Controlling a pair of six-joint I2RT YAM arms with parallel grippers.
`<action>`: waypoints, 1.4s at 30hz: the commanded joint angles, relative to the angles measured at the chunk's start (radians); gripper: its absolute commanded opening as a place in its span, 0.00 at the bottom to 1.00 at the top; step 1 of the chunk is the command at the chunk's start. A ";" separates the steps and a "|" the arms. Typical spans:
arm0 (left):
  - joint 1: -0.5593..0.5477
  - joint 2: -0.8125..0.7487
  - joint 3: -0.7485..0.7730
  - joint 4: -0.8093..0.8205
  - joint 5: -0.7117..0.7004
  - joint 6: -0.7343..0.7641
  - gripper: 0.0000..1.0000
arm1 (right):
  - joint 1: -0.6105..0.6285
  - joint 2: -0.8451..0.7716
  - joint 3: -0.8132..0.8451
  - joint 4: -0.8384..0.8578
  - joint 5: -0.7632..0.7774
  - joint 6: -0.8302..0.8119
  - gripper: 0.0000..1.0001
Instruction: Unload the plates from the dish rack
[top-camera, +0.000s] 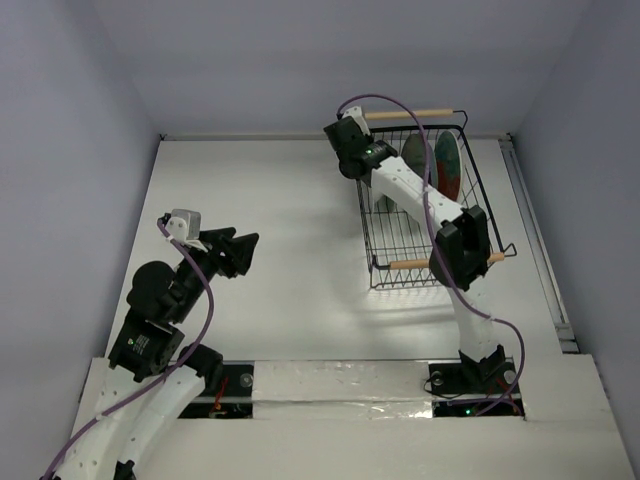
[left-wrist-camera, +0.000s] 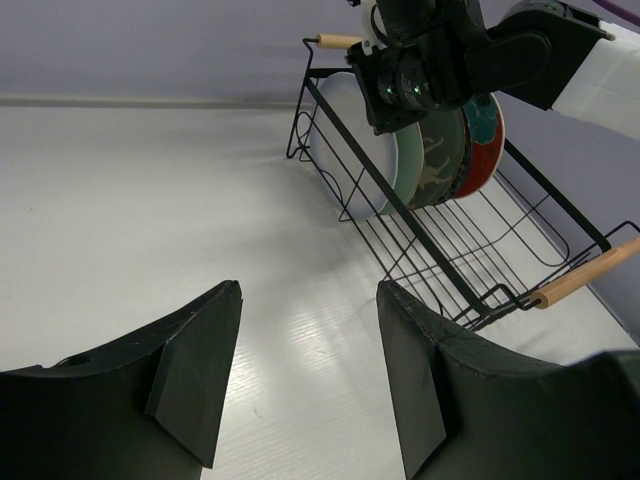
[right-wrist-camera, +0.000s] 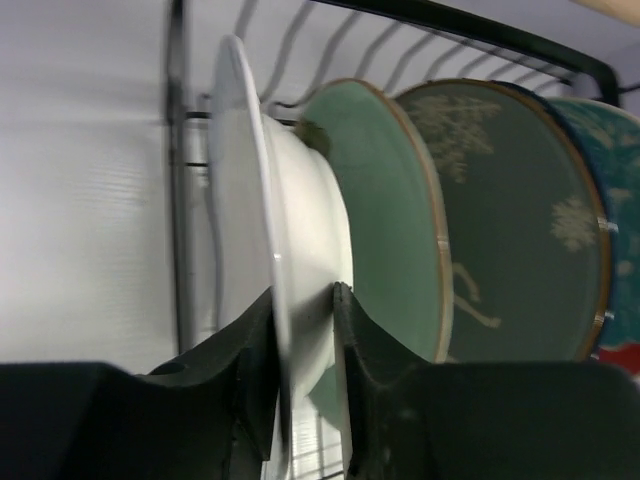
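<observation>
The black wire dish rack (top-camera: 372, 262) with two wooden handles stands at the back right; it also shows in the left wrist view (left-wrist-camera: 480, 250). Four plates stand on edge at its far end: white (right-wrist-camera: 305, 200), pale green (right-wrist-camera: 385, 190), dark grey with deer motifs (right-wrist-camera: 510, 220), and red-rimmed with a teal centre (right-wrist-camera: 615, 200). My right gripper (right-wrist-camera: 305, 295) reaches into the rack and is shut on the white plate's rim, one finger on each face. My left gripper (left-wrist-camera: 310, 290) is open and empty, low over the table left of the rack (top-camera: 250, 245).
The right arm lies over the rack (top-camera: 420, 195). The near part of the rack holds no plates. The near wooden handle (top-camera: 445, 262) is by the right arm's elbow. Walls close the table on the left, back and right.
</observation>
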 joint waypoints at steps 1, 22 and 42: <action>0.004 -0.008 -0.003 0.046 0.011 0.002 0.54 | -0.006 -0.045 0.008 0.048 -0.008 0.008 0.23; 0.004 -0.004 -0.004 0.054 0.022 0.001 0.54 | 0.003 -0.190 0.046 0.084 0.118 -0.166 0.00; 0.014 -0.024 0.008 0.058 0.011 0.002 0.51 | 0.021 -0.605 -0.155 0.241 -0.061 0.016 0.00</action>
